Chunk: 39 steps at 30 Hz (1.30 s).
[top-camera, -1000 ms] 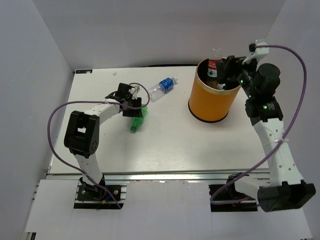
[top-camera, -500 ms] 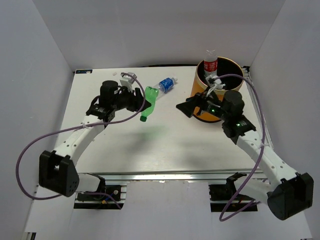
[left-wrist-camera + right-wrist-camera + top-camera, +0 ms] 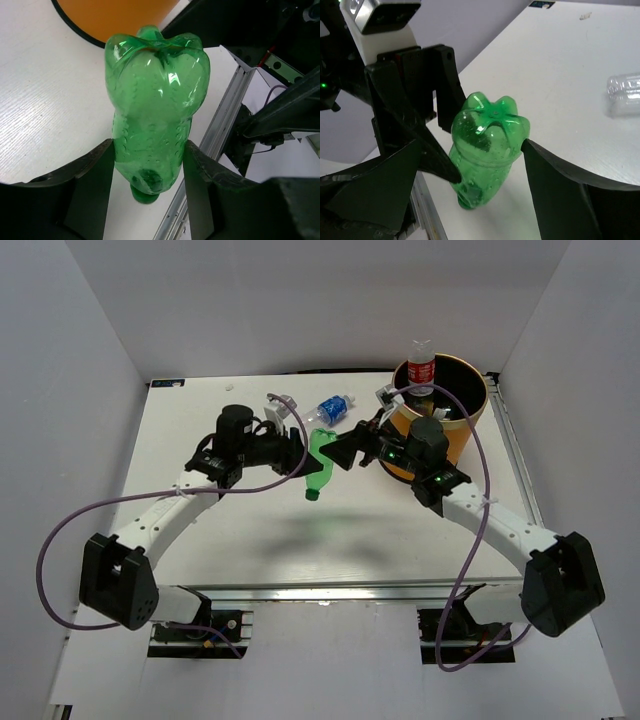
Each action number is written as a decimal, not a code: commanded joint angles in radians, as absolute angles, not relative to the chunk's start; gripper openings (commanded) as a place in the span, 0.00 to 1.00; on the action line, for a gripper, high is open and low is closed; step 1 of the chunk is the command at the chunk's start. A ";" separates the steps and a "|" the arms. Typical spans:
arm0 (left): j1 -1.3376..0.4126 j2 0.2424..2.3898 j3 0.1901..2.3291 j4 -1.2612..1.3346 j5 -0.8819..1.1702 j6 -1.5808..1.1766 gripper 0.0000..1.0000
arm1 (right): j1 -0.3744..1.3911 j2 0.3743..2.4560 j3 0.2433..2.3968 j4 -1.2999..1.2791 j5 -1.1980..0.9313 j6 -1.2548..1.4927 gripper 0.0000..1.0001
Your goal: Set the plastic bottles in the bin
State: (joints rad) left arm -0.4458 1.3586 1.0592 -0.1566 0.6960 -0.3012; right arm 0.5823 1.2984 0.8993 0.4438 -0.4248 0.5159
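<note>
Green bottle (image 3: 318, 460) clamped in left gripper (image 3: 299, 456). Long axis steeply tilted: cap down toward table (image 3: 200, 540), lobed base up, facing right gripper (image 3: 346, 451), whose jaws are spread wide, flanking base.

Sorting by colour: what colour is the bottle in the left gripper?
Translucent green; the bottle shows clearest in the left wrist view.

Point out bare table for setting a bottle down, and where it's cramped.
Bare: near middle of the table, between left arm, right arm and the front edge. Also the far left corner behind the left arm. Cramped: far centre, where left gripper and right gripper meet at the green bottle, beside the blue-label bottle and bin.
</note>
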 commanded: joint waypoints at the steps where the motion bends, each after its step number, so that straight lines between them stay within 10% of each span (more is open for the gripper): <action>1: -0.472 1.276 1.069 -0.094 0.830 -0.310 0.17 | 0.623 1.348 0.972 0.531 -0.417 0.540 0.88; 12: -0.477 1.258 1.074 -0.089 0.836 -0.321 0.17 | 0.646 1.368 1.049 0.325 -0.288 0.434 0.89; 17: -0.477 1.264 1.075 -0.084 0.828 -0.341 0.18 | 0.646 1.342 1.039 0.344 -0.307 0.433 0.54; 23: -0.477 1.272 1.089 -0.110 0.795 -0.331 0.42 | 0.644 1.266 1.020 0.341 -0.246 0.422 0.20; 26: -0.477 1.275 1.098 -0.130 0.764 -0.321 0.98 | 0.643 1.229 1.029 0.307 -0.184 0.379 0.17; 39: -0.476 1.463 1.465 -0.386 0.408 -0.206 0.98 | 0.247 1.229 1.400 -0.012 -0.063 0.180 0.10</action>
State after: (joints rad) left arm -0.4797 1.3895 1.3643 -0.3126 0.5114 -0.2569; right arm 0.3355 1.2163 1.2705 0.0433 -0.1165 0.2550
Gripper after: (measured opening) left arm 0.982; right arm 0.669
